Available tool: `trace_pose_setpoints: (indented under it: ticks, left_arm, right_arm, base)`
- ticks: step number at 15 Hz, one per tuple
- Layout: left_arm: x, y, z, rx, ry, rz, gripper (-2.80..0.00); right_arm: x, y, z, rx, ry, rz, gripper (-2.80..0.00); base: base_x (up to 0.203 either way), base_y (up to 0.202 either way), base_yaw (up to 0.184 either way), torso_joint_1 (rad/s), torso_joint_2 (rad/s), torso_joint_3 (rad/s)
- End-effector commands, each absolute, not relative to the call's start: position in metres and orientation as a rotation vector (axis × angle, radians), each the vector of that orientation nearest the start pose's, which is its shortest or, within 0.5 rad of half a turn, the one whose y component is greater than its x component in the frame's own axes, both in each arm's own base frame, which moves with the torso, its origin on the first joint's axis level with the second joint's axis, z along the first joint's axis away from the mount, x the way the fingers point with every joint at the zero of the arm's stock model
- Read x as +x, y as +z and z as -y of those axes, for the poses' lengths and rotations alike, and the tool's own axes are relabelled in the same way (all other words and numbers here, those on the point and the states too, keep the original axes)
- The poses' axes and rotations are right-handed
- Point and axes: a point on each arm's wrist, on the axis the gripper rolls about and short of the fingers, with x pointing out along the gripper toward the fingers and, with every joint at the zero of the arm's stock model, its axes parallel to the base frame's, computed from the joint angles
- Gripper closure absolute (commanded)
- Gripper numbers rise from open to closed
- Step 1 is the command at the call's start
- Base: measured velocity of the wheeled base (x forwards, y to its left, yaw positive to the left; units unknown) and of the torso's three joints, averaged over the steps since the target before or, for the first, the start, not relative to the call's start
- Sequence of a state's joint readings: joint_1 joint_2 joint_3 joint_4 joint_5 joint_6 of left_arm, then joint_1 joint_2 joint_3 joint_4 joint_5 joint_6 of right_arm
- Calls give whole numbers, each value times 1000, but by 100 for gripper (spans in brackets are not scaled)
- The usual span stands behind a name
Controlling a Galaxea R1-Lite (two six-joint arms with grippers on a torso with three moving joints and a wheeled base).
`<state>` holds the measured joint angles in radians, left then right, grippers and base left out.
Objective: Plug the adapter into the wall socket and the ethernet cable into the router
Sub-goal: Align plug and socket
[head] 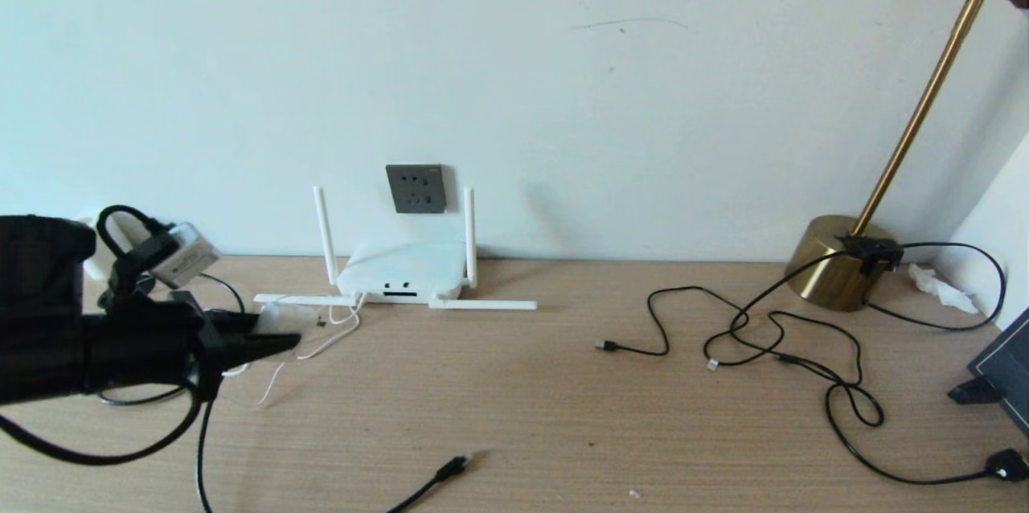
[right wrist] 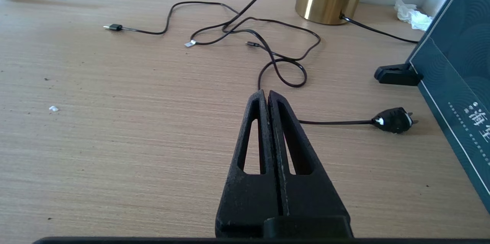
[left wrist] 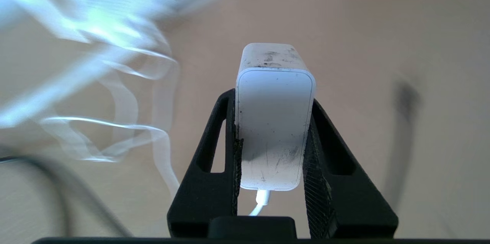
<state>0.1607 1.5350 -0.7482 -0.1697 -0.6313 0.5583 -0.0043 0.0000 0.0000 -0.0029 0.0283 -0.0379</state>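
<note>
In the left wrist view my left gripper [left wrist: 272, 98] is shut on the white adapter [left wrist: 273, 121], one finger on each side; its thin white cord [left wrist: 260, 200] trails back between them. In the head view that gripper [head: 281, 342] hovers low over the desk's left, in front-left of the white router [head: 402, 272]. The adapter [head: 277, 320] shows faintly at the fingertips. The dark grey wall socket [head: 416, 188] sits on the wall just above the router. The black ethernet cable's plug [head: 454, 465] lies near the desk's front edge. My right gripper [right wrist: 267, 93] is shut and empty above the desk's right side.
Thin black cords with small plugs [head: 772, 336] sprawl over the right of the desk. A brass lamp base [head: 836, 264] stands at the back right, and a dark box [head: 1005, 368] at the right edge. A black mains plug [right wrist: 392, 120] lies near the box.
</note>
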Motion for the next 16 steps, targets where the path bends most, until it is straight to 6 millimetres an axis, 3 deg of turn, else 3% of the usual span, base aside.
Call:
trace_pose_setpoints:
  ticks: [1, 3, 6, 9, 13, 16]
  left_arm:
    - [247, 190, -12, 225, -428, -286, 0]
    - [256, 200, 28, -8, -241, -263, 0]
    - [266, 197, 83, -142, -124, -172, 0]
    - [308, 167, 100, -195, 10, 10, 0]
    - [339, 110, 110, -155, 60, 97, 0]
    - [355, 107, 118, -149, -12, 141, 0]
  right_arm:
    - [-23, 76, -1, -38, 26, 2, 0]
    - [-23, 76, -1, -39, 24, 3, 0]
    - [-23, 76, -1, -38, 25, 2, 0]
    - [-23, 76, -1, -38, 26, 2, 0]
    - [-23, 76, -1, -38, 25, 2, 0]
    - [-23, 76, -1, -38, 25, 2, 0]
  base:
    - [0, 0, 0, 0, 0, 0]
    - [0, 0, 0, 0, 0, 0]
    - [0, 0, 0, 0, 0, 0]
    - [0, 0, 0, 0, 0, 0]
    - [0, 0, 0, 0, 0, 0]
    - [0, 0, 0, 0, 0, 0]
